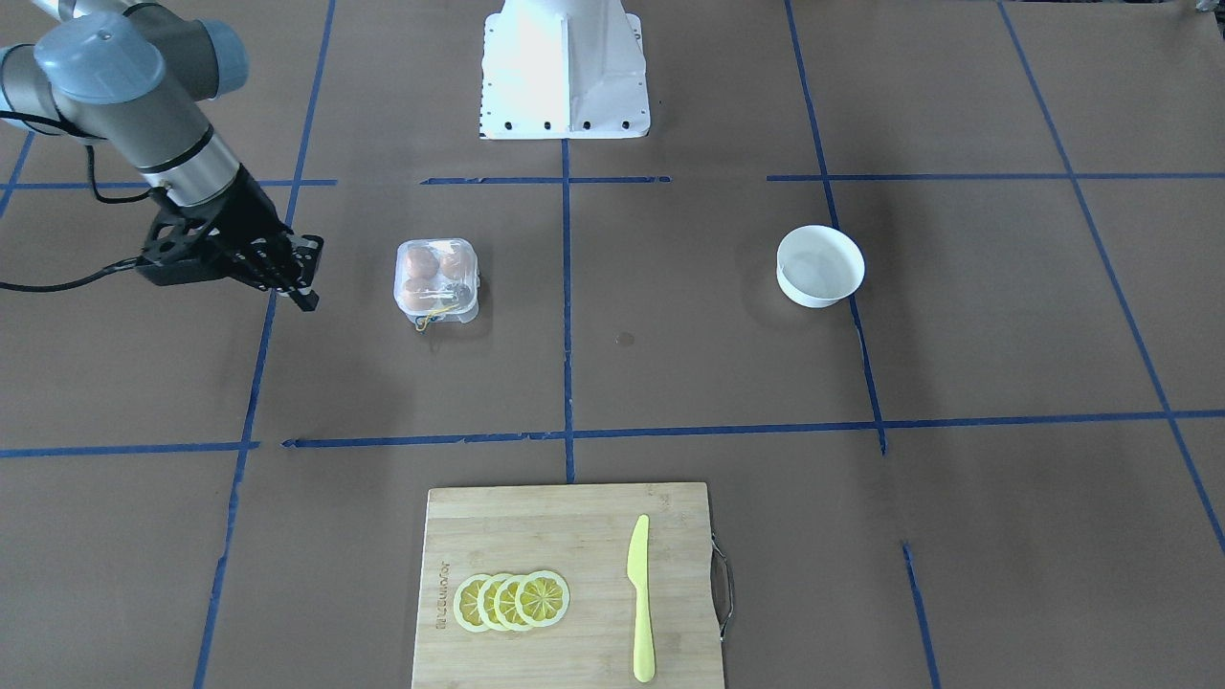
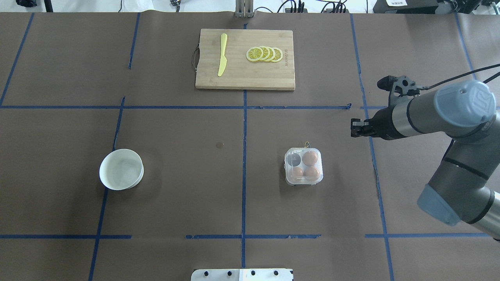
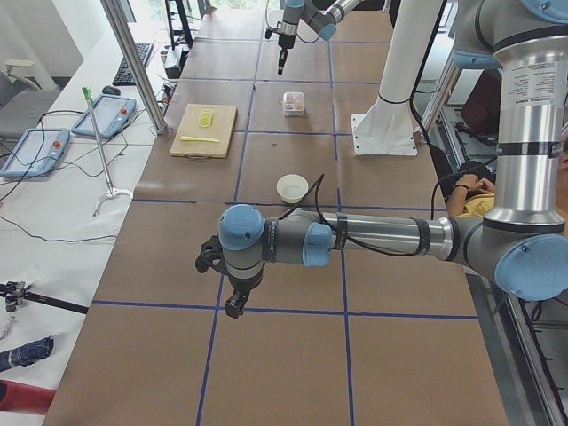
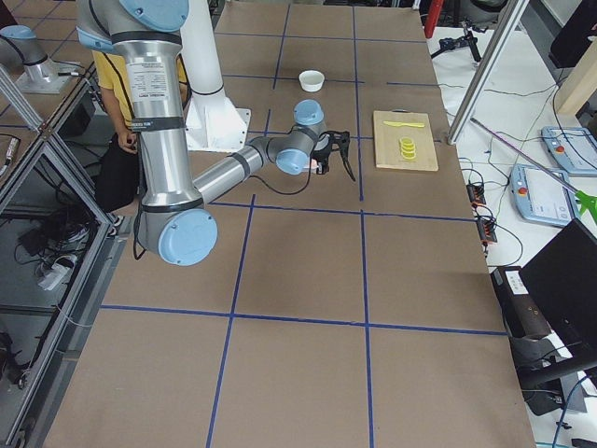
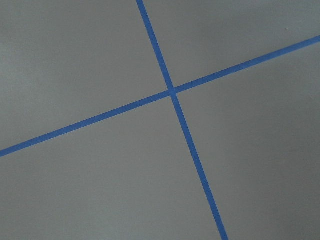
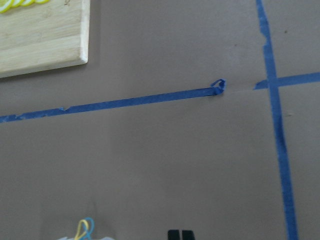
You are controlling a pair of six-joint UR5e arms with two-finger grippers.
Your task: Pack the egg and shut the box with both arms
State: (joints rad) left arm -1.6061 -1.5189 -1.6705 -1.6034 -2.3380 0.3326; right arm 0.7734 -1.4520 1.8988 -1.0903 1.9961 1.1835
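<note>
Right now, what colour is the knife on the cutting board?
The knife is yellow, clearest in the front-facing view.

The overhead camera looked forward and down on the bench point(image 2: 175, 195) from behind the white pedestal point(image 2: 242, 274), with the cutting board point(image 2: 242, 78) at top centre. The front-facing one looked steeply down from the opposite side (board at bottom centre), sharing the box point(image 1: 467, 308) and bowl point(image 1: 809, 295). Two side cameras looked along the bench from its ends. The wrist cameras sat close: the left over crossed blue tape point(image 5: 171, 91), the right catching the board's corner at upper left.
</note>
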